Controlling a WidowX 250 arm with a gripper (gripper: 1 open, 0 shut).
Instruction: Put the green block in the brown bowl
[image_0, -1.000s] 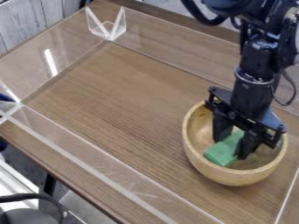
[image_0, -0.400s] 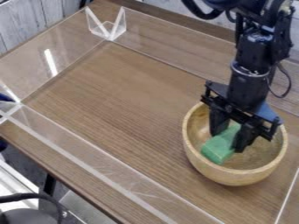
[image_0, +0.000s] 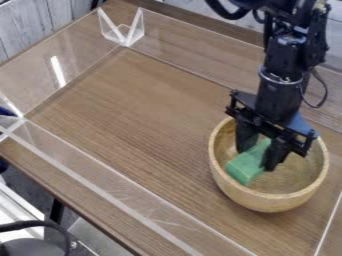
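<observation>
Green block (image_0: 249, 167) sits inside the brown bowl (image_0: 227, 181), tilted, with its lower end down toward the bowl's near-left inner wall and its upper end rising up between the fingers of the claw (image_0: 271, 152); the claw is pressed onto the green block, pinching its upper part, with dark fingers on either side of it; whether the block's lower end touches the bowl's floor cannot be told; the black arm (image_0: 286, 60) comes down from the top right of the picture and stands nearly upright over the bowl, the claw pointing down into it; the bowl is round, light tan wood with a thick rim, and rests on the right near part of the table (image_0: 127, 110), close to the table's right edge; the table has a brown wood-grain top; clear plastic walls (image_0: 60, 70) run along the left and near edges of the table, and a small clear angled piece (image_0: 123, 28) stands at the far left corner; the wide middle and left of the table lie well apart from the bowl; at the near left corner, below the table's edge, part of a dark rounded thing (image_0: 34, 240) shows, too little of it to tell what it is.
</observation>
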